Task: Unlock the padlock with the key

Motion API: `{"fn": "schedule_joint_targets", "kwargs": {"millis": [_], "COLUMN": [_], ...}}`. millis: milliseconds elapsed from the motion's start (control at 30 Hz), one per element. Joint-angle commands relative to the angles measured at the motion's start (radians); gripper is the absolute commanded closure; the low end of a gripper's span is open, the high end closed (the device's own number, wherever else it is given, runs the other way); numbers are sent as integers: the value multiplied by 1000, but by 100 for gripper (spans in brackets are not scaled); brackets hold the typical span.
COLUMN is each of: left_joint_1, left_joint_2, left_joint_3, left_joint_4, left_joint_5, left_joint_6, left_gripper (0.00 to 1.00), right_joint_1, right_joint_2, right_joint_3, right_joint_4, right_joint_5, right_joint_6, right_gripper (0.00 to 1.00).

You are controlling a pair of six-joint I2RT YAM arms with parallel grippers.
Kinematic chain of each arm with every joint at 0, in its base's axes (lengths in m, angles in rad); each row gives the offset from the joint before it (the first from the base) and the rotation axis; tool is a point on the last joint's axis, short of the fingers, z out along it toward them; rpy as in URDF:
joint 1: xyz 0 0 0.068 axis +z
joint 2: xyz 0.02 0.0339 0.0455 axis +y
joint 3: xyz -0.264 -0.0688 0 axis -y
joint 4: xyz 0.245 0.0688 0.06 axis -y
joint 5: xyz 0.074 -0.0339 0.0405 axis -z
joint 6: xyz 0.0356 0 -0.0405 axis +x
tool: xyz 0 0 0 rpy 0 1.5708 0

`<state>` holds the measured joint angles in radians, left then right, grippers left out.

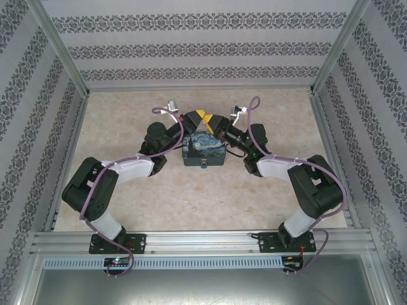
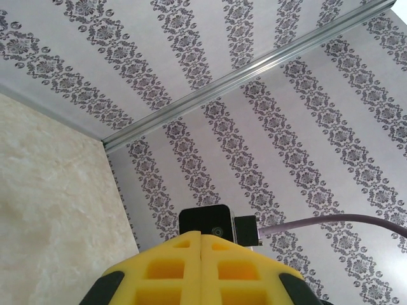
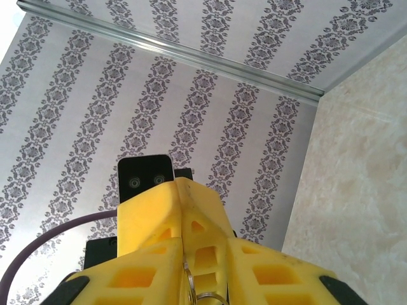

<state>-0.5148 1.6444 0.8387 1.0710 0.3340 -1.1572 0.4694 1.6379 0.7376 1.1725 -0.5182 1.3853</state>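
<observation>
Up close, R wrist cam shows right pincer (image 3: 188, 270) part open around key ring (image 3: 205, 297); L wrist cam, left pincer (image 2: 201, 270) closed tight.

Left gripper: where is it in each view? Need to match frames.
Top external: left gripper at centre, over the far edge of the printed box.
Left wrist: gripper bottom centre, yellow fingers pressed together.
Right wrist: gripper lower left of centre, facing the camera.
Shared landmark: beige tabletop.

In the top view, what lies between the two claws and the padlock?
Top view: the Starry Night box. The left claw and right claw meet over its far edge; the padlock sits at its near face.
</observation>
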Motion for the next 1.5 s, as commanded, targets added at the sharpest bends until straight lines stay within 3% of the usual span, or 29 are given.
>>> {"fn": "schedule_joint_targets", "kwargs": {"millis": [0,1033,1300,1467], "left_joint_1": [10,10,10,10], "left_joint_2": [14,12,-3,-21], "left_joint_3": [-11,-10,-53,-69], "left_joint_4": [64,26,62,70], "left_joint_5": [-10,-16,-30,-32], "left_joint_6": [-3,3,-14,-18], "left_gripper": [100,100,100,100], "right_joint_1": [14,18,10,6], "right_joint_2": [14,46,56,65], "right_joint_3": [23,-20,-24,-32], "right_joint_4": [75,137,135,133], "right_joint_5": [-22,-30,2,15], "right_joint_6": [7,31,40,42], "right_gripper": [75,81,100,100]}}
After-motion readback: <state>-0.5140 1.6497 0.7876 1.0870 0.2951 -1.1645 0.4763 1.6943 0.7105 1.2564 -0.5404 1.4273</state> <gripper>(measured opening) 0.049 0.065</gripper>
